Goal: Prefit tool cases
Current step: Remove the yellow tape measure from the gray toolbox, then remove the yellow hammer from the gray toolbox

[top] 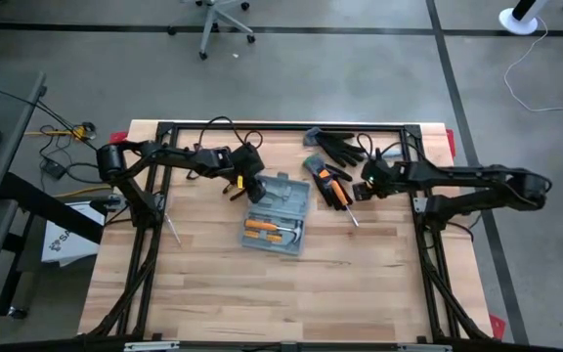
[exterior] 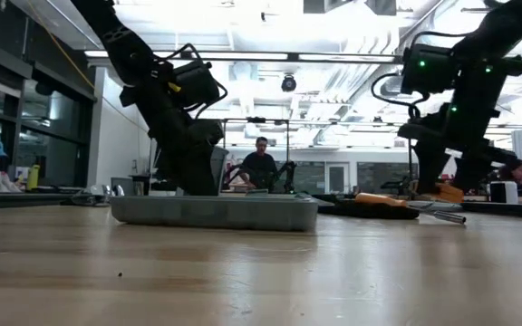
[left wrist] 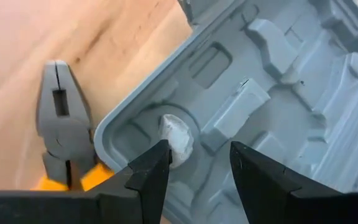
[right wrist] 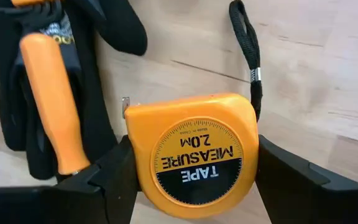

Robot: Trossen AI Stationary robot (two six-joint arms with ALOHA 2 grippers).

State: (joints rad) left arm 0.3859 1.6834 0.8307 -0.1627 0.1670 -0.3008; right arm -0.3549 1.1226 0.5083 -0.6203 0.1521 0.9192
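Note:
The grey-blue tool case (top: 278, 211) lies open in the middle of the table, its moulded tray up and orange-handled tools (top: 262, 228) in the near half. My left gripper (top: 252, 190) is open, fingers pointing down over the case's far-left corner, where a round recess holds a white lump (left wrist: 176, 134). Grey pliers with orange grips (left wrist: 61, 130) lie on the table just outside that corner. My right gripper (top: 368, 189), at the table's right, is shut on an orange tape measure (right wrist: 191, 152), beside black work gloves (top: 336, 147). My left gripper (left wrist: 197, 149) hangs over the case's corner recess; I cannot tell whether a fingertip touches the tray. My right gripper (right wrist: 191, 163) pinches the tape measure by its two narrow side walls (right wrist: 137, 163), coming from above with the printed face toward the wrist camera. Its black strap (right wrist: 248, 50) lies slack on the table. Whether the body is off the wood, I cannot tell.
An orange-handled tool (right wrist: 51, 99) lies on a black glove (right wrist: 17, 93) close to my right gripper. A screwdriver (top: 352, 217) lies right of the case, another slim tool (top: 173, 230) near the left frame. Bare wood fills the near half of the table (top: 281, 293).

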